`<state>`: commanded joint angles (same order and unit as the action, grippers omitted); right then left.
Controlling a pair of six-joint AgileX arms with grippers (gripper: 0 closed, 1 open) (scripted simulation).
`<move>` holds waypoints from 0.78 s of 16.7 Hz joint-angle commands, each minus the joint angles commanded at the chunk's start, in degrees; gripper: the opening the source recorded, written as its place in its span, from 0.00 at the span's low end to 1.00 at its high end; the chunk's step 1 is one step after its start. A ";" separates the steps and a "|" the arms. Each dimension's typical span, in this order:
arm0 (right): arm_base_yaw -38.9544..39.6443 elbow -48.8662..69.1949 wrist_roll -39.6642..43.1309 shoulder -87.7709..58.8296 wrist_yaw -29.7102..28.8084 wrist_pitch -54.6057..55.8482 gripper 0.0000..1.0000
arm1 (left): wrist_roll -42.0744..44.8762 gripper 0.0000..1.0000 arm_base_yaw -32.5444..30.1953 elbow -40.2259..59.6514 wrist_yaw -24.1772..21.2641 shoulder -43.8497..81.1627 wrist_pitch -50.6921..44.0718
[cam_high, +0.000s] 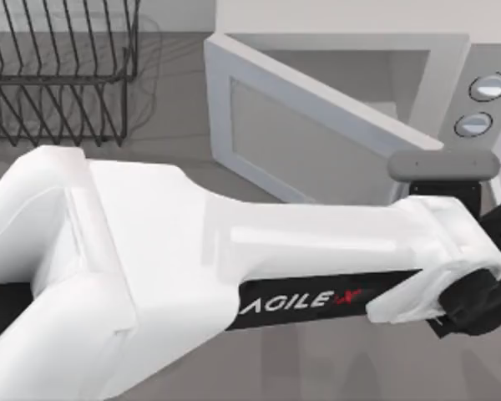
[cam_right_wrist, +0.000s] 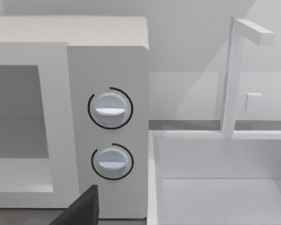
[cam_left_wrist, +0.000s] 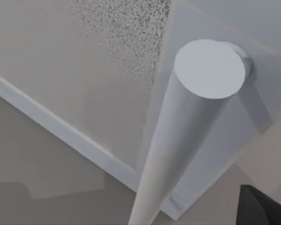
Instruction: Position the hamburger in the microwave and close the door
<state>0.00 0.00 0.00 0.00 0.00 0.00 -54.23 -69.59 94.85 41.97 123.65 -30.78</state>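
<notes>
Grey tabletop (cam_high: 175,142) carries a boxy white microwave (cam_high: 451,58), its flat door (cam_high: 317,134) half-open with the round pale handle (cam_left_wrist: 178,140) beside the left gripper (cam_high: 476,305), whose grip I cannot tell. A black wire rack (cam_high: 58,75) stands at far left.

Our left arm (cam_high: 192,251) stretches across the table to the door (cam_high: 309,134) of the microwave (cam_high: 451,75), which stands half open; a black wire rack (cam_high: 58,75) sits at the far left.
</notes>
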 joint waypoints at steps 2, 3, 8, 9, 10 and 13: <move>0.00 0.00 0.00 0.00 0.00 0.00 1.00 | 0.05 0.00 0.33 -0.13 -0.12 -0.26 0.15; 0.00 0.00 0.00 0.00 0.00 0.00 1.00 | 0.20 0.00 0.48 0.06 -0.21 -0.12 0.20; 0.00 0.00 0.00 0.00 0.00 0.00 1.00 | 6.18 0.00 5.99 7.03 -3.43 5.17 2.23; 0.00 0.00 0.00 0.00 0.00 0.00 1.00 | 7.72 0.00 7.40 8.82 -4.26 6.52 2.76; 0.00 0.00 0.00 0.00 0.00 0.00 1.00 | 9.13 0.00 8.70 10.47 -5.02 7.76 3.24; 0.00 0.00 0.00 0.00 0.00 0.00 1.00 | 11.52 0.00 10.96 13.27 -6.30 9.85 4.07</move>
<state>0.00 0.00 0.00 0.00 0.00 0.00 -42.71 -58.63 108.13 35.68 133.50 -26.71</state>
